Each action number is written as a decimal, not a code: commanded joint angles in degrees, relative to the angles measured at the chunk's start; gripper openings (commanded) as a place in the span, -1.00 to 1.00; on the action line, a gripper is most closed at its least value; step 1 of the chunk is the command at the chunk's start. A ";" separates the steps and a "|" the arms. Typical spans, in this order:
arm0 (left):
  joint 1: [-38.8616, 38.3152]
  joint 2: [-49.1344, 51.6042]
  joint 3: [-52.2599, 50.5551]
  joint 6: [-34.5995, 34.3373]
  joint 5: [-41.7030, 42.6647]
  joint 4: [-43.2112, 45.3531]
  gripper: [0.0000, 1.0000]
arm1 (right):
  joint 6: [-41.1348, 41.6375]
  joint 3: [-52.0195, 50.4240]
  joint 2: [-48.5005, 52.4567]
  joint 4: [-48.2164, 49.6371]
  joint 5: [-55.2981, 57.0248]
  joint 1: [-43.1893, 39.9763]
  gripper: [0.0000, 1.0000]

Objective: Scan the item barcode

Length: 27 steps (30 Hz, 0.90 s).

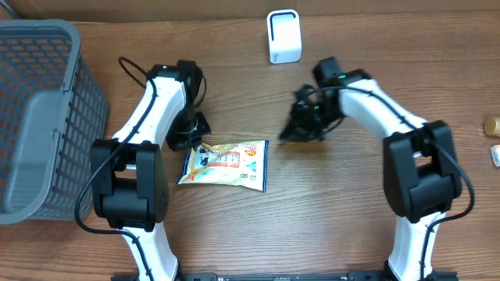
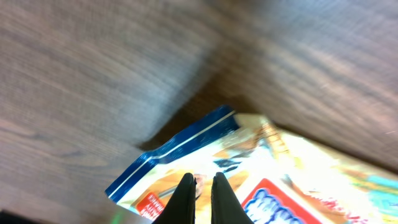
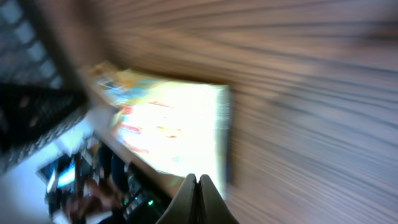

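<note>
1. Item location: the flat yellow-and-blue printed plastic snack packet (image 1: 226, 164) lay on the brown wooden table (image 1: 328, 226), left of centre. It was neither lifted nor gripped.
2. Scanner location: the white box-shaped barcode scanner (image 1: 283, 35) stood at the far edge of the table, well apart from the packet.
3. Progress: the task was judged to be at an early stage. No barcode was legible on the packet's upper face. The packet had yet to be picked up, turned as needed and presented to the scanner.
4. Left arm: it reached forward from its base and bent down over the packet's far left corner. The left tool (image 2: 203, 196) pointed down at that corner, its fingers narrow, almost together, with nothing between them. Contact with the packet could not be confirmed.
5. Right arm: it reached forward and inward, with the wrist tilted toward the packet. The right tool (image 1: 301, 126) hung near the packet's far right corner, apart from it, with its fingers pressed together and empty.
</note>
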 commanded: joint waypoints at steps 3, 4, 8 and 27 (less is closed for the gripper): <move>-0.11 -0.81 0.52 -0.74 -1.20 -0.07 -0.92 | 5.66 1.40 0.28 8.07 -5.60 9.64 -0.92; -0.11 -0.81 0.24 -0.63 -1.51 -0.02 -0.92 | 8.44 1.36 0.28 9.62 -4.04 11.02 -0.92; 0.00 -0.81 -1.22 -1.36 -4.02 1.73 -0.92 | 14.84 1.36 0.39 13.03 2.43 15.21 -0.93; 0.37 -0.81 -2.73 -0.57 -3.28 4.70 -0.92 | 18.01 0.79 9.79 -1.57 25.24 11.65 -0.93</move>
